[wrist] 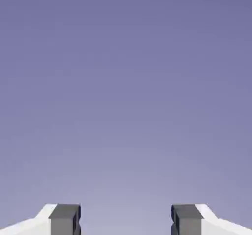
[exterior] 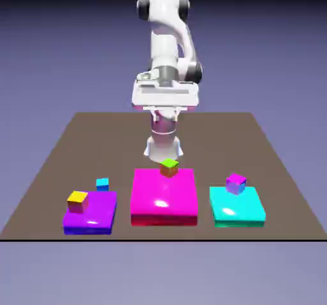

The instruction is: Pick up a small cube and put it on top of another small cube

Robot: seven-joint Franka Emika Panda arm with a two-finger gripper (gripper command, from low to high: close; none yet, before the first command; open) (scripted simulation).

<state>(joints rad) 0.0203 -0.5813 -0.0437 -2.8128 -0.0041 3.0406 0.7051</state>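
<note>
The small cube (exterior: 102,183), cyan on top with blue sides, rests on the brown table just behind the purple slab (exterior: 90,214). My gripper (exterior: 165,155) hangs at mid-table, behind the magenta slab (exterior: 163,198) and well to the exterior view's right of the small cube. In the hand view the gripper (wrist: 125,224) is open: its two grey fingertips (wrist: 65,220) stand wide apart with only the plain backdrop between them. No cube shows in the hand view.
A yellow-topped cube (exterior: 78,201) sits on the purple slab. A green-topped cube (exterior: 169,167) sits at the magenta slab's far edge, right below my hand. A purple cube (exterior: 235,183) stands on the cyan slab (exterior: 237,209).
</note>
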